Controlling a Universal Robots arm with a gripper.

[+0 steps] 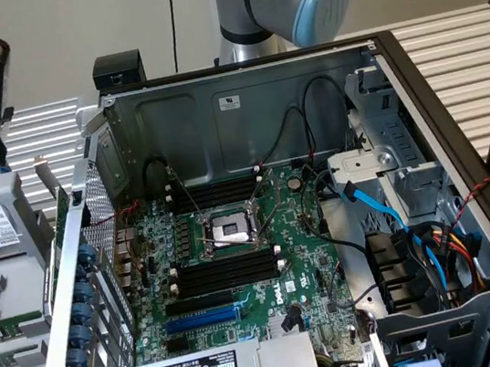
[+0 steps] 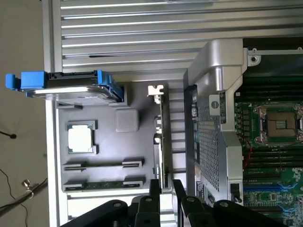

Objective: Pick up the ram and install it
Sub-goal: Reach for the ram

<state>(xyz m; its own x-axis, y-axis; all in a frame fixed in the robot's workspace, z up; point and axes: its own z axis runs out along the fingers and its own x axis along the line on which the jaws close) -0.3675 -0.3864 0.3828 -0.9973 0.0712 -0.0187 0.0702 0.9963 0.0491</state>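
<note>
Ram [image 2: 104, 184], a long thin green circuit-board stick, sits in a holder of the flat grey plastic tray [image 2: 109, 149], at about eight o'clock in the exterior view, outside the open metal computer case [image 1: 243, 110]. Two black fingers [image 2: 154, 191] hang above the tray, spread apart and pinching nothing, clear of the ram. I judge the pick-up step is in hand, with the grasp not yet made. Closing on so thin an edge calls for squaring the fingers across the stick. Farther off, toward three o'clock, the black memory slots [image 1: 226, 274] on the green motherboard [image 1: 278, 280] look empty.
</note>
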